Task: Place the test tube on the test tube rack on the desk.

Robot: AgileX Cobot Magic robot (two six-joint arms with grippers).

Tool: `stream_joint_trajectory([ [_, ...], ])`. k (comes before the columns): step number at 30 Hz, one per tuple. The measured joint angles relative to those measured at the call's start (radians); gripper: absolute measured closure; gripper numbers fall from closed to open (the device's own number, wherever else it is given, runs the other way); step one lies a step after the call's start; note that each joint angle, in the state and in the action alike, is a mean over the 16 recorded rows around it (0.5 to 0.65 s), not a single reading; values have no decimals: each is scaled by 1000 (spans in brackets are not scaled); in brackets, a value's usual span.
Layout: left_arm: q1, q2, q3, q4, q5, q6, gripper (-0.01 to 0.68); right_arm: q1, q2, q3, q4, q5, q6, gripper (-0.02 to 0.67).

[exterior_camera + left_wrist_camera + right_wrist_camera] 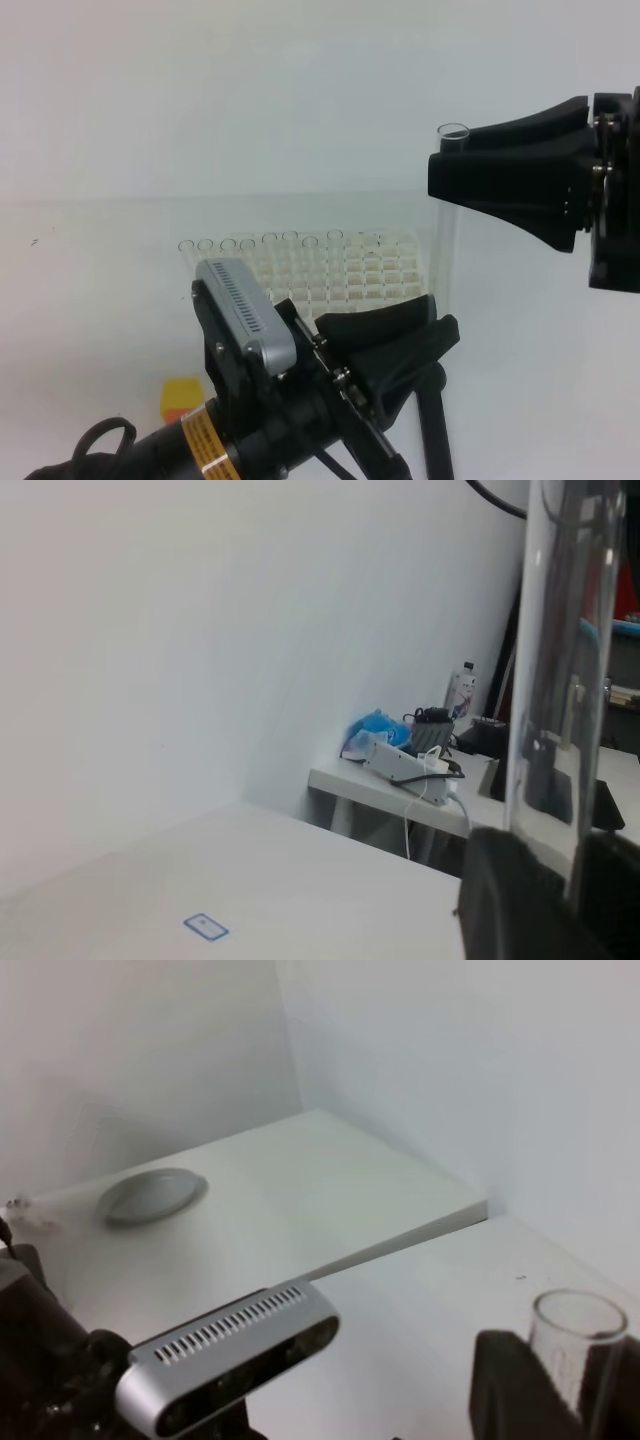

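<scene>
1. Test tube (pixel 447 215): upright, right of the test tube rack (pixel 340 270), its foot pinched in my left tool (pixel 435 320).
2. My right tool (pixel 452 160): jaws around the rim; grip uncertain.
3. Step: handover; next, left releases.

A clear test tube (pixel 560 680) stands upright at three o'clock, its base seemingly held between dark fingers (pixel 510 900). A blue-outlined label (pixel 206 927) lies on the desk (pixel 300 880) at seven o'clock.

Yellow-and-orange block (pixel 181 397) — blue sticker (pixel 206 927) — grey disc (pixel 150 1195).
</scene>
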Motion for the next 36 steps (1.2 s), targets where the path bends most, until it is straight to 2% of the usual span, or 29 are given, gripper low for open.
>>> stream_joint_trajectory([
  [5, 0, 0, 0, 2, 9, -8, 665, 0, 0, 0, -1, 1, -11, 514],
  [8, 0, 0, 0, 0, 14, -13, 632, 0, 0, 0, -1, 2, -14, 517],
  [15, 0, -2, -1, -9, 31, -19, 454, 0, 1, -1, 17, 11, -29, 518],
  [20, 0, -30, -1, -14, 98, -13, 321, 0, 2, -10, 40, 14, -61, 518],
  [24, 0, -89, -2, -24, 208, 10, 269, 0, 3, -31, 59, 1, -93, 519],
  [28, 0, -190, -3, -34, 371, 39, 314, 0, 3, -61, 72, -38, -126, 519],
  [36, 0, -481, -2, -52, 806, 98, 532, 0, 3, -112, 80, -165, -176, 519],
])
